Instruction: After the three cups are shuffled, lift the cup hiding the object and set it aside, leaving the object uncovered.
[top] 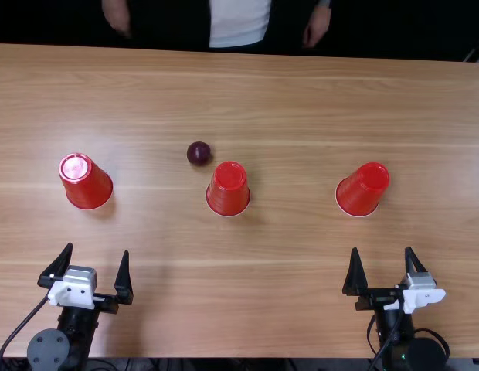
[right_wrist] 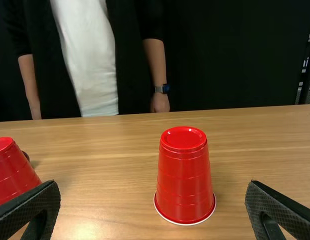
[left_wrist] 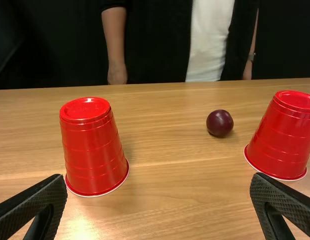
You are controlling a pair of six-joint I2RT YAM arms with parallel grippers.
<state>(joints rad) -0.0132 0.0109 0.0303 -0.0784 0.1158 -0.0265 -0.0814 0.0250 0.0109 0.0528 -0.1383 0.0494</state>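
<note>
Listing, inverted on tabletop: left cup, middle cup, right cup; uncovered ball just upper-left of middle cup; left tool, right tool, both released, lower corners.

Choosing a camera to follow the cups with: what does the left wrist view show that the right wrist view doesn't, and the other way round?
Left wrist view, not the right: the left cup, upside down, and the dark ball lying uncovered on the table near the middle cup. Right wrist view, not the left: the right cup, upside down; a dark sliver behind the middle cup there may be the ball. Both share the middle cup, the table and a person standing at its far edge.
</note>
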